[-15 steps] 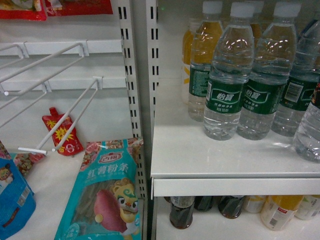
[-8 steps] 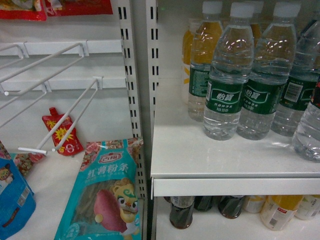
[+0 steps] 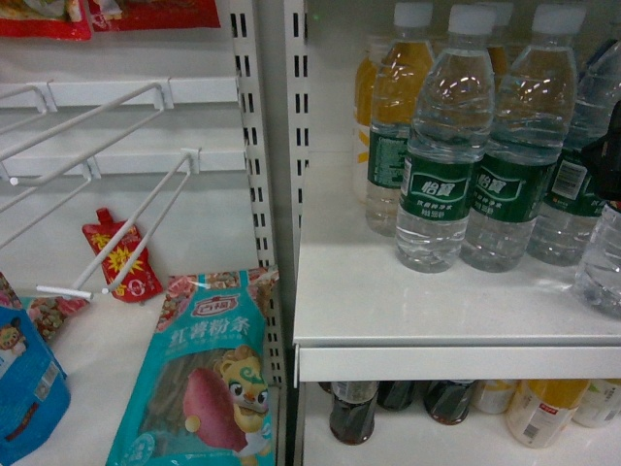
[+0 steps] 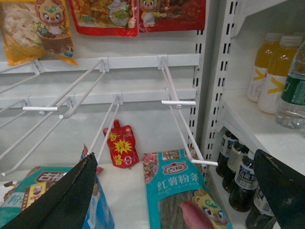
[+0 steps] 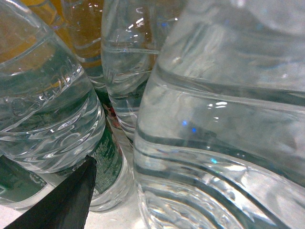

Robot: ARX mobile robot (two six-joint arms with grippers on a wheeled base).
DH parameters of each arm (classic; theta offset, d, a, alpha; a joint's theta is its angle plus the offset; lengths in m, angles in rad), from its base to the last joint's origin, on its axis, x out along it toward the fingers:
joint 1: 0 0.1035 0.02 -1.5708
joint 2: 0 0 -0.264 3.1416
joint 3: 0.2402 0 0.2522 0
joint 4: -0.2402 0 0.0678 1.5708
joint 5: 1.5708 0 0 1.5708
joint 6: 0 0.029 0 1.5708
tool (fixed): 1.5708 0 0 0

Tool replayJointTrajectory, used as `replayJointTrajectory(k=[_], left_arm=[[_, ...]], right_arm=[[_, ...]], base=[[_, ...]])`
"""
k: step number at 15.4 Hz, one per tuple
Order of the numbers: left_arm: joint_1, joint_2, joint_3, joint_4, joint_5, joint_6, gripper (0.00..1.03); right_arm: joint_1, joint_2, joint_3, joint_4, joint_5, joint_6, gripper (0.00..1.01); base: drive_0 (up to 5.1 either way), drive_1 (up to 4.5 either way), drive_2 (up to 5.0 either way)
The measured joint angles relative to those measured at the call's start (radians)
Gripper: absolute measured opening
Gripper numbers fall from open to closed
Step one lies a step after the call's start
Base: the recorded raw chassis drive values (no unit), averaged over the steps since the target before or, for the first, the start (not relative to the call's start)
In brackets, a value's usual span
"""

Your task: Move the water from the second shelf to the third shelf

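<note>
Supermarket aisle, drinks bay: green-label water bottles (image 3: 441, 165) standing upright in tight cluster on white shelf (image 3: 388, 311), w/ orange juice bottles (image 3: 388, 116) behind, cola bottles (image 3: 351, 408) on tier below. Right gripper (image 5: 62, 200) pressed in close among bottles at far-right edge, prob. lining up grasp; jaw state can't tell, only one finger visible. Left gripper (image 4: 176, 191) parked wide apart, empty, over snack bay, clear of work.

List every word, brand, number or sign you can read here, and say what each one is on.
"怡寶": green labels of the water bottles.
"红薯粉条": teal noodle bag, and again in the left wrist view.
"百福", small red badge on the same bag: a hedged reading.
Barcode on a water bottle: digits too small.
Red pouch: yellow characters blurred.
Cola bottles' labels: unreadable.
</note>
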Motion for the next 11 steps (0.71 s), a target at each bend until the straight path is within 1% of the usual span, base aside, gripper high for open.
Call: replayJointTrajectory(k=[3,4,7,11], left_arm=[[0.0,0.0,0.0,0.0,0.0,0.0,0.98],[0.0,0.0,0.0,0.0,0.0,0.0,0.98],[0.0,0.0,0.0,0.0,0.0,0.0,0.98],[0.0,0.0,0.0,0.0,0.0,0.0,0.98]], right_arm=[[-0.001,-0.003,0.0,-0.013,-0.003,-0.001,0.98],[-0.008,-0.017,0.0,-0.034,-0.008,-0.003,0.98],[-0.021,-0.055,-0.006,-0.029,-0.023,-0.009,0.98],[-0.033,-0.08,-0.037,-0.038,-0.027,-0.051,0.98]], base=[[0.0,0.0,0.0],[0.0,0.0,0.0],[0.0,0.0,0.0],[0.0,0.0,0.0]])
